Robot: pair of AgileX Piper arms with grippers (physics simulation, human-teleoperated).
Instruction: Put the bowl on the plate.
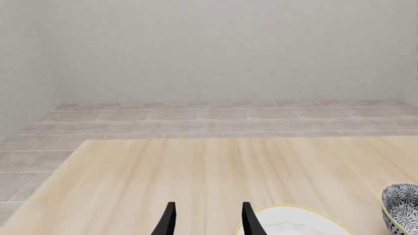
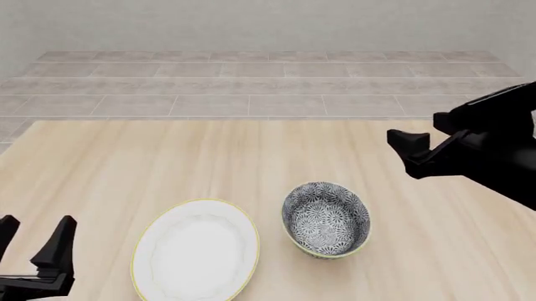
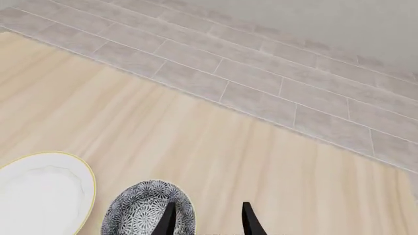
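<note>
Two black arms work over a broad pale wooden bench (image 2: 167,157), beyond which a grey tiled floor (image 2: 251,81) runs to a plain light wall (image 2: 251,22).

Biggest of the things on the bench is the plate (image 2: 197,251), white and shallow with a thin yellow rim line, lying flat near the front edge, a little left of the middle. Just beside it on the right, close but with a sliver of wood showing between them, stands the bowl (image 2: 327,219), upright, deep and round, covered in a dense grey-and-white floral pattern with a pale yellow-green rim. It sits on the bare bench, not on the plate.

From where I stand, the right arm (image 2: 494,157) hangs in the air above the right side of the bench, beyond the bowl and well clear of it. Its end effector (image 2: 408,152) points leftward; the right wrist view shows the two fingers (image 3: 168,220) spread apart with nothing between them, the bowl lying below them.

Smallest in sight is the left end effector (image 2: 34,235), low in the front-left corner, apart from the plate. Its fingers (image 2: 59,241) stand parted and hold nothing.
</note>
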